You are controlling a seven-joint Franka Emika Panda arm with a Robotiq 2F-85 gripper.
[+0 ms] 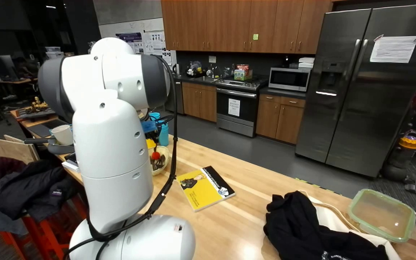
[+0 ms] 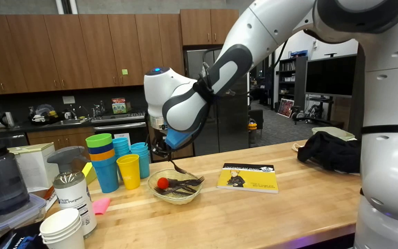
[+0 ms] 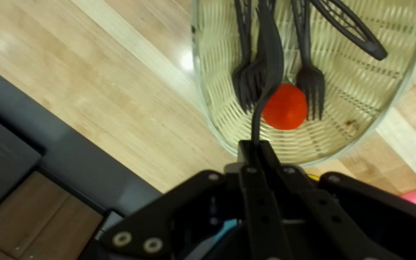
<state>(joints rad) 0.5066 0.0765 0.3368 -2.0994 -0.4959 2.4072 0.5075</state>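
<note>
My gripper (image 3: pixel 255 144) is shut on the thin handle of a black utensil (image 3: pixel 274 54), which looks like a fork seen nearly edge-on. In an exterior view this held utensil (image 2: pixel 178 168) hangs tilted down over the rear rim of a woven basket (image 2: pixel 174 200). Inside the basket (image 3: pixel 356 90) lie a red ball (image 3: pixel 285 108) and several black utensils, among them a fork (image 3: pixel 311 86) beside the ball. Whether the held utensil touches anything in the basket I cannot tell. The arm hides much of the gripper in an exterior view, where the red ball (image 1: pixel 155 155) shows below it.
A yellow book (image 2: pixel 248 177) lies beside the basket. Stacked blue cups (image 2: pixel 105 176) and a yellow cup (image 2: pixel 129 172) stand close on its other side, with a spray bottle (image 2: pixel 74 197) nearer the camera. Black cloth (image 1: pixel 302 224) and a lidded container (image 1: pixel 383 215) occupy the table's far end.
</note>
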